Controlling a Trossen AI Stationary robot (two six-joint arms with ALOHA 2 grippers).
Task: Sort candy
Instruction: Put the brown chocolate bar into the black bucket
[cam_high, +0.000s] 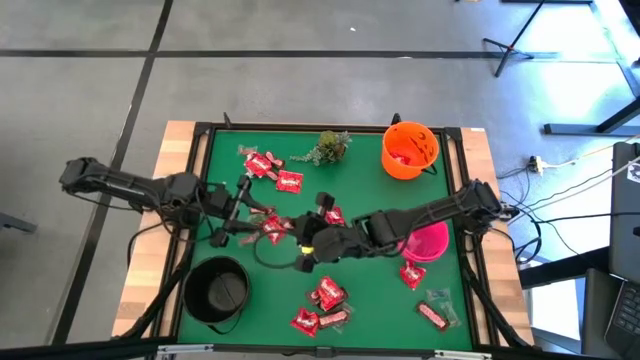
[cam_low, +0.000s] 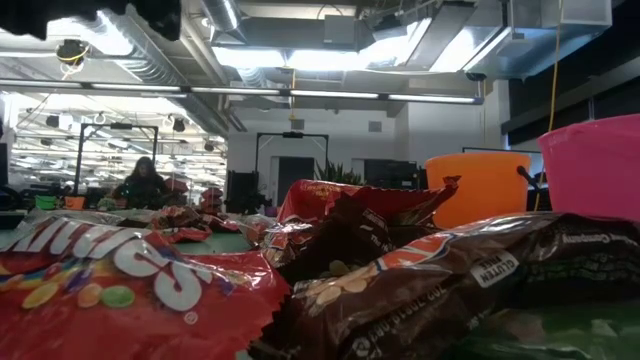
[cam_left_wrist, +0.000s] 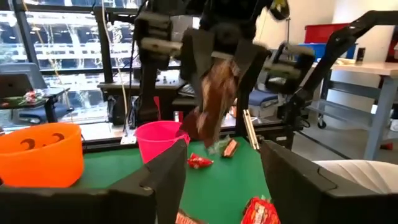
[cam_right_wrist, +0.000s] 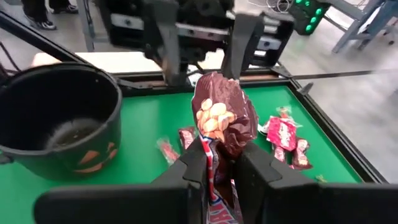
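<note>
My right gripper (cam_right_wrist: 221, 158) is over the middle of the table (cam_high: 300, 248), shut on a dark brown candy bar (cam_right_wrist: 224, 118) printed with nuts. My left gripper (cam_left_wrist: 222, 149) is open and faces it from the table's left (cam_high: 232, 215), a short way from the bar. Both of its fingers show beyond the bar in the right wrist view (cam_right_wrist: 202, 53). Red packets and brown bars lie scattered on the green mat (cam_high: 325, 295), some near the far edge (cam_high: 270, 165). More candy fills the low view (cam_low: 120, 280). My right gripper pinches the brown bar between its two fingers at one end (cam_right_wrist: 214, 163), the end with red and white print. In the left wrist view the fingers (cam_left_wrist: 199, 59) come from above and the bar (cam_left_wrist: 214, 102) hangs below them, clear of the mat.
A black bowl (cam_high: 217, 290) stands at the near left and also shows in the right wrist view (cam_right_wrist: 56, 118). An orange bowl (cam_high: 410, 150) is at the far right and a pink bowl (cam_high: 430, 243) under the right arm. A green plant sprig (cam_high: 330, 147) lies at the far edge.
</note>
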